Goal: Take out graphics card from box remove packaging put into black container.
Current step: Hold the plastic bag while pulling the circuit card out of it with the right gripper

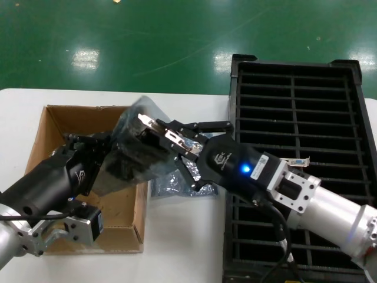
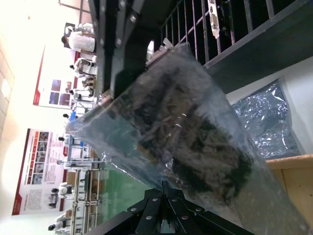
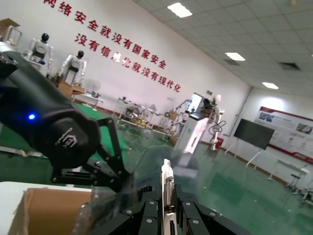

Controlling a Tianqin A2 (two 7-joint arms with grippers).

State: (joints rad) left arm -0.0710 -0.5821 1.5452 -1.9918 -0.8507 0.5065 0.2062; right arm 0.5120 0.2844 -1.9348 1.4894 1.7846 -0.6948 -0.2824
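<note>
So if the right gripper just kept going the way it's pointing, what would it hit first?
Probably the packaging held by the left gripper, which faces it; the right gripper already grips the graphics card's bracket between them.

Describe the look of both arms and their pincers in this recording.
Both arms have silver metal links, glossy black wrist housings with a white logo, and black multi-link fingers. The right pincer housing shows a lit blue light, with a black cable below. The left pincer arm has a clamp bracket with a small black module.

white table (image 1: 177, 247) under everything | green floor (image 1: 147, 35) beyond | empty antistatic bag (image 1: 168, 184) flat on table
</note>
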